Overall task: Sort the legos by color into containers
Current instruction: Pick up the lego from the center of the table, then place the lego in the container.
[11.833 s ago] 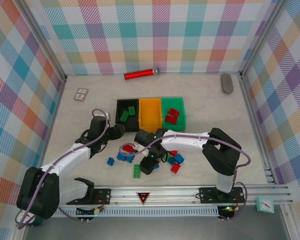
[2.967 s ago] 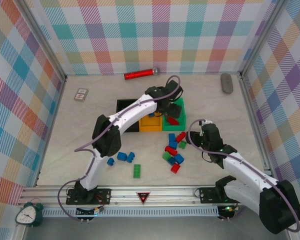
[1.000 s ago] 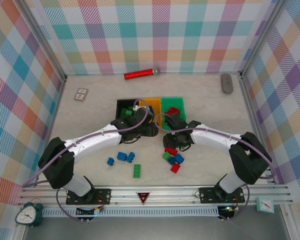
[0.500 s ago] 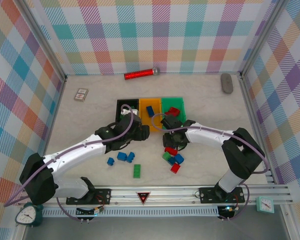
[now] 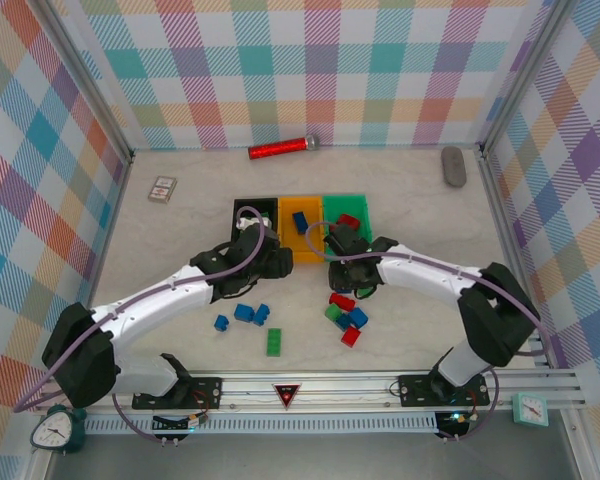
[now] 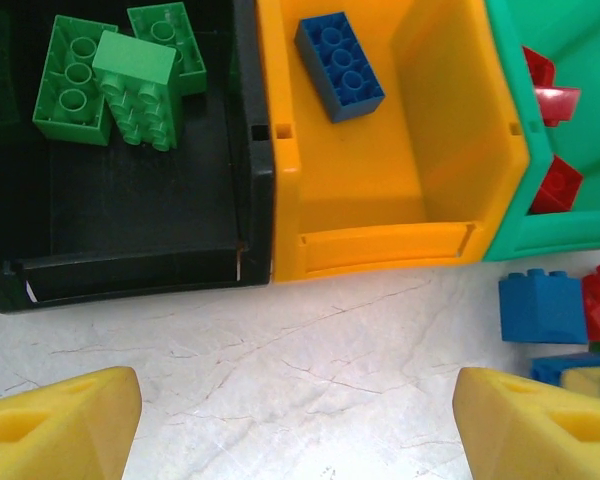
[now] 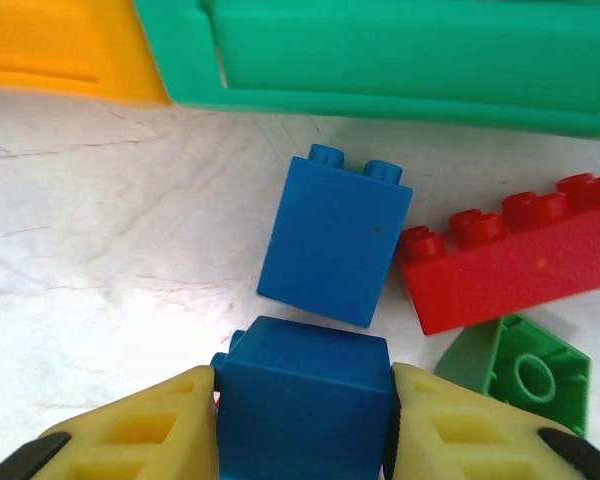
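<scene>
**Against the green bin's front wall: right jaws on a blue brick**

Just in front of the green bin (image 7: pixel 380 50), a blue brick (image 7: pixel 305 395) sits between the right jaws. Both yellow fingers (image 7: pixel 150 430) press its sides, so it is clamped. Whether it rests on the counter (image 7: pixel 110 250) I cannot tell.

- Just beyond it: a second blue brick (image 7: pixel 335 240), a long red brick (image 7: pixel 510 265) and a green brick (image 7: pixel 515 385).
- Bins in a row: the black bin (image 6: pixel 140 215) holds green bricks (image 6: pixel 110 80), the orange bin (image 6: pixel 380 190) holds one binned blue brick (image 6: pixel 340 65), and the green bin holds red bricks (image 6: pixel 555 185).
- Left jaws: over bare counter before the black and orange bins, fingertips (image 6: pixel 60 425) wide apart, nothing between.
- Loose nearer the arm bases: a blue pair (image 5: pixel 245 313), a green one (image 5: pixel 275 342), a red one (image 5: pixel 351 337).
</scene>
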### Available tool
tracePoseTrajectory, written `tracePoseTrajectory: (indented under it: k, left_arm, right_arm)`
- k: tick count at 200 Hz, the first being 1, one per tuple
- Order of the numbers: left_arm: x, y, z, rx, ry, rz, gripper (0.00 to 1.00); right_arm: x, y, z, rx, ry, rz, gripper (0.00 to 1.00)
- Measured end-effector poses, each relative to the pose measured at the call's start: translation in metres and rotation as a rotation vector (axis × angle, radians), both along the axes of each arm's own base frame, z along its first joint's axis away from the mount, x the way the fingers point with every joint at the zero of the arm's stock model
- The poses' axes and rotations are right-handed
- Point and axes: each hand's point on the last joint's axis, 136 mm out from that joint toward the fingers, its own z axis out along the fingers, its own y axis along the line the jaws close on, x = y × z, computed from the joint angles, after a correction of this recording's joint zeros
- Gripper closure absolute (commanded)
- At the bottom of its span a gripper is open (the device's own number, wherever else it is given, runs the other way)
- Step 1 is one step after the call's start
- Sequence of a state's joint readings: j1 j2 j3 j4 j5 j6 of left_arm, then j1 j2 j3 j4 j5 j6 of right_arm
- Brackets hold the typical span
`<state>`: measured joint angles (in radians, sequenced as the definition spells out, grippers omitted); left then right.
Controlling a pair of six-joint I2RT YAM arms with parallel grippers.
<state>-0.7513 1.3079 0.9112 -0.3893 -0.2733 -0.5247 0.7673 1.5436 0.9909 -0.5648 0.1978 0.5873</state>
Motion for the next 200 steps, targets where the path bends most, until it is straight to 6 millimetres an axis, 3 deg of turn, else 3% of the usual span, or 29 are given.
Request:
tracePoseTrajectory:
  k: [32,80,106,136,150,180,200]
  left_arm:
    - [0.004,0.004,-0.008,-0.020,0.034,0.037,0.19]
    - [0.003,0.007,-0.015,-0.048,0.067,0.061,0.19]
    - [-0.002,0.014,-0.022,-0.047,0.088,0.079,0.19]
    - [-0.009,0.021,-0.016,-0.052,0.091,0.088,0.19]
    - [-0.013,0.024,-0.011,-0.056,0.084,0.089,0.19]
    - [-0.024,0.037,-0.013,-0.043,0.088,0.099,0.19]
    - [-0.032,0.045,-0.022,-0.019,0.114,0.106,0.19]
  right_arm:
    - [0.010,0.010,0.037,0.057,-0.068,0.013,0.60]
    - [0.049,0.048,0.081,0.116,-0.168,0.073,0.59]
    - [0.076,0.074,0.080,0.109,-0.184,0.113,0.57]
    - [0.109,0.098,0.073,0.093,-0.196,0.144,0.43]
    - [0.120,0.105,0.072,0.091,-0.204,0.155,0.41]
    - [0.120,0.110,0.073,0.106,-0.202,0.179,0.40]
    - [0.110,0.107,0.068,0.123,-0.189,0.192,0.39]
